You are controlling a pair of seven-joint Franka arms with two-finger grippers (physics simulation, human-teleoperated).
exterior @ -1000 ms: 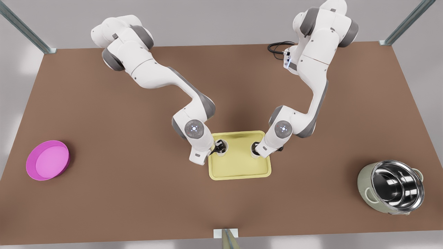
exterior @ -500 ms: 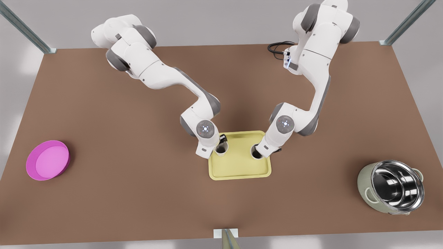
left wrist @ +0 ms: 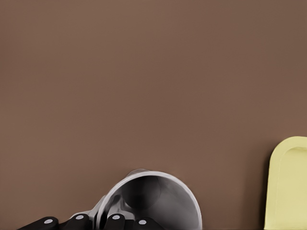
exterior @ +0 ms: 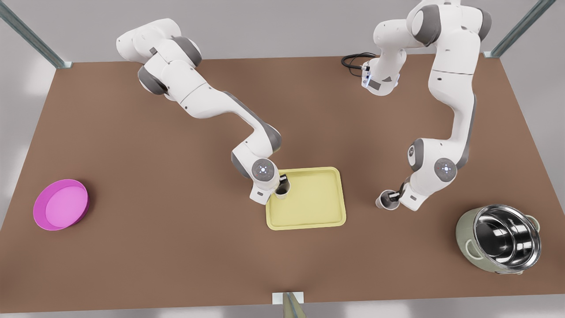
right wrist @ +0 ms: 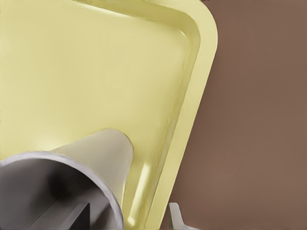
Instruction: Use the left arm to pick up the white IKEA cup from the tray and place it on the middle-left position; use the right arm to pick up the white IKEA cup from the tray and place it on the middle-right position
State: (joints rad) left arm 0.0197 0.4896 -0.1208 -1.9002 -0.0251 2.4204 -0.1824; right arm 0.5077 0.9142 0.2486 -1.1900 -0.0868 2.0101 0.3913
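Observation:
The pale yellow tray (exterior: pixel 309 212) lies at the table's middle. At the front view's right, my left gripper (exterior: pixel 396 197) is shut on a white cup (exterior: pixel 386 200), tilted and low over plain brown tabletop well to the right of the tray. The left wrist view has this cup (left wrist: pixel 158 199) over brown table, with the tray (left wrist: pixel 290 182) off to one side. At the front view's left, my right gripper (exterior: pixel 283 182) is shut on the other white cup (exterior: pixel 283 191) at the tray's left rim. In the right wrist view, that cup (right wrist: pixel 91 163) hangs over the tray (right wrist: pixel 96 72) near a rounded corner.
A round magenta bowl (exterior: pixel 62 204) sits far out at the front view's left. A steel pot (exterior: pixel 503 238) stands at the right, close to the left gripper's cup. A black cable (exterior: pixel 353 61) lies at the back edge. Open brown tabletop flanks the tray.
The arm at the front view's right has carried its cup off the tray, out to the right over the table. The other arm shifted slightly, its cup staying at the tray's left rim.

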